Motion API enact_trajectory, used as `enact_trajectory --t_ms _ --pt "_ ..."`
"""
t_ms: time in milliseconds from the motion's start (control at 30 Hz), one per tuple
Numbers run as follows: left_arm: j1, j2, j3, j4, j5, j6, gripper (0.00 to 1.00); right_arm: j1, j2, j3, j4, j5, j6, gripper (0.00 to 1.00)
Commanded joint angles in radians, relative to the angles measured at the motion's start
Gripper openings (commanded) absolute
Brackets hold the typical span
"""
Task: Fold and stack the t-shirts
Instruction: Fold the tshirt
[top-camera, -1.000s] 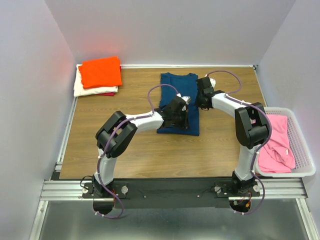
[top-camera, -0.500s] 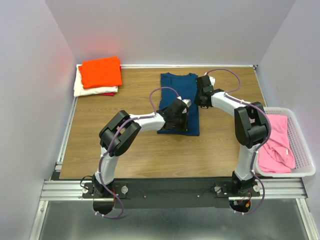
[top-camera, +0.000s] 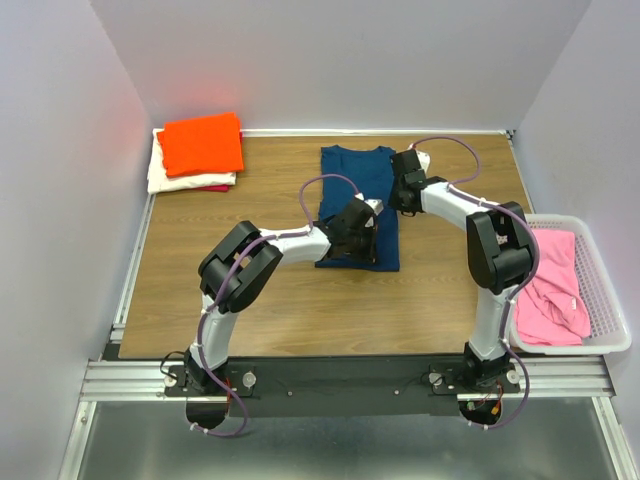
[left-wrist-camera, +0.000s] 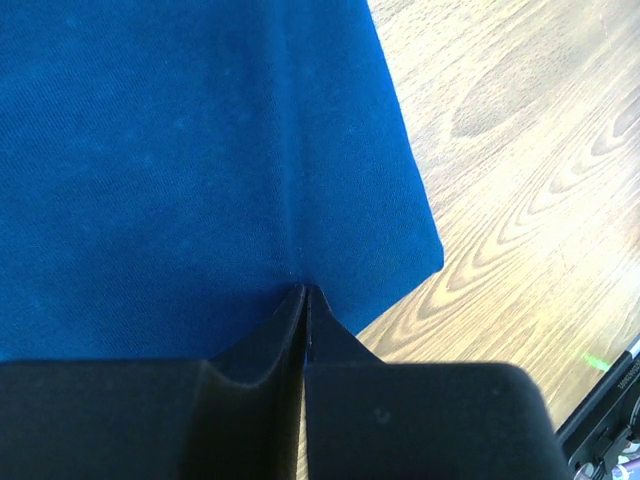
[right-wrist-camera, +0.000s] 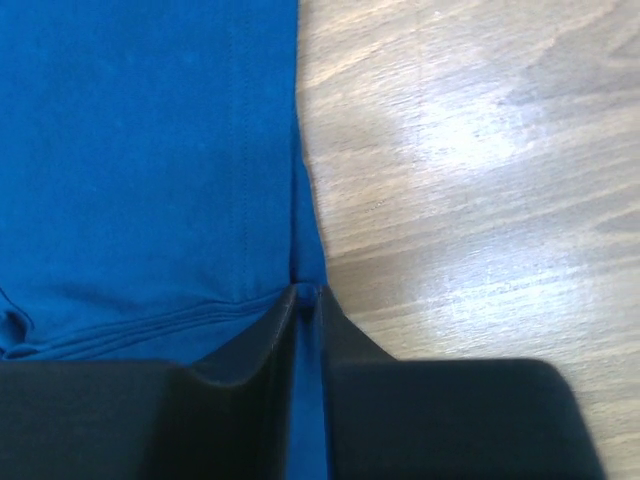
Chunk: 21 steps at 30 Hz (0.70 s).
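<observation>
A navy blue t-shirt (top-camera: 352, 175) lies flat mid-table, folded into a long strip. My left gripper (top-camera: 368, 245) sits low on its near end; in the left wrist view it (left-wrist-camera: 305, 290) is shut on the navy cloth (left-wrist-camera: 180, 150) near the hem, a crease running up from the tips. My right gripper (top-camera: 398, 200) is at the shirt's right edge; in the right wrist view it (right-wrist-camera: 308, 292) is shut on the blue edge (right-wrist-camera: 150, 150), with cloth showing between the fingers. An orange t-shirt (top-camera: 202, 143) tops a cream and red stack at the back left. A pink t-shirt (top-camera: 555, 285) lies in a basket.
The white basket (top-camera: 606, 300) hangs off the table's right edge. Bare wood (top-camera: 220, 230) lies left of and in front of the navy shirt. Walls close the table on the left, back and right.
Both arms shifted only slightly. The left elbow moved a little right, and the right gripper nudged in at the shirt's right edge. The shirt has stayed flat.
</observation>
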Motion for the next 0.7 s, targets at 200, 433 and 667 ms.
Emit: enact_trajectory --t_ms 200,433,667 --pt "0.047 -0.124 0.032 -0.041 0.022 0.033 0.23 -0.001 -0.093 0.001 -0.053 0.061 0.001 0.49" --pt "0.199 -0.216 -0.019 -0.054 -0.023 -0.003 0.21 0.004 -0.224 -0.102 -0.070 -0.080 0.056 0.42" --pt "0.314 -0.100 0.045 -0.081 -0.038 0.013 0.10 0.074 -0.289 -0.215 -0.067 -0.114 0.113 0.38"
